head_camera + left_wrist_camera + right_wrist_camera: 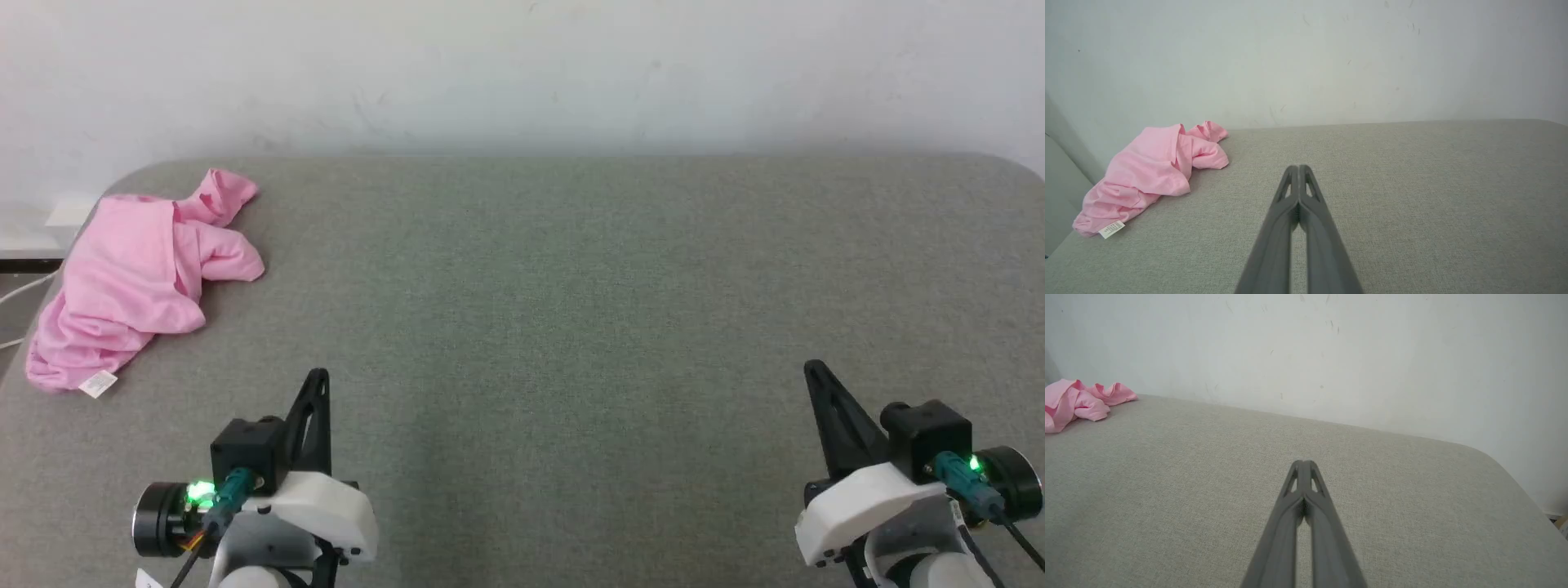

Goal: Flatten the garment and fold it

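The left end effector point(318, 377) and right end effector point(814, 369) sit pinched closed, the garment point(131, 286) well apart.

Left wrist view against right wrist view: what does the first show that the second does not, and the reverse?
Left wrist view: the whole crumpled garment with its white label, and the shut left gripper. Right wrist view: the shut right gripper and the table's rounded far corner; the garment is cut off at the picture's left edge. Both: pink garment, grey table, white wall, a shut empty gripper.
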`<state>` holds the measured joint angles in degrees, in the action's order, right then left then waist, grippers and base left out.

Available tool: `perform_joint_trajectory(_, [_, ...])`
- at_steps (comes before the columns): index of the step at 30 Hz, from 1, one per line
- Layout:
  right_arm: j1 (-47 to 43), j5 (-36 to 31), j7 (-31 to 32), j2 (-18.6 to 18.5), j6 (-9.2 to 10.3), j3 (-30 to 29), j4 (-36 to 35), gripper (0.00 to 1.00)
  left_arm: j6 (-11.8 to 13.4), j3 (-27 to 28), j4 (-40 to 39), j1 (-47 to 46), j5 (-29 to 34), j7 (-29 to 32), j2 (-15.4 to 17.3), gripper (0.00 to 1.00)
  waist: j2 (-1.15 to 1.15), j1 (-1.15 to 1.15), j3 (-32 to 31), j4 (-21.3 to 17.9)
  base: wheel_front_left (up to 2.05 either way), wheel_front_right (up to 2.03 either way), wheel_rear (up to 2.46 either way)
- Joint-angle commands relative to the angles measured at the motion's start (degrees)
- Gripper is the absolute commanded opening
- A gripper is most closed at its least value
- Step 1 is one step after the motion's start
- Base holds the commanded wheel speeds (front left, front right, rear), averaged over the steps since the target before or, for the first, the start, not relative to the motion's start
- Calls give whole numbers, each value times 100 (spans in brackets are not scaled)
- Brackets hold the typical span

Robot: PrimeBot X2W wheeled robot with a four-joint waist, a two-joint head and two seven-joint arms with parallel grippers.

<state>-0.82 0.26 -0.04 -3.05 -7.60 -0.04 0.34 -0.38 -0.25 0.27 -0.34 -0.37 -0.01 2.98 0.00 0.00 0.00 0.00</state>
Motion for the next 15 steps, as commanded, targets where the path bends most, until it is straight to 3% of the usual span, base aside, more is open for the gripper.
perform_joint_trajectory(1, [82, -26, 4, 17, 11, 4, -34, 0, 38, 25, -27, 34, 37, 1, -11, 0, 0, 0, 0, 0, 0, 0, 0])
perform_joint_trajectory(15, [82, -26, 4, 17, 11, 4, -34, 0, 38, 25, -27, 34, 37, 1, -11, 0, 0, 0, 0, 0, 0, 0, 0])
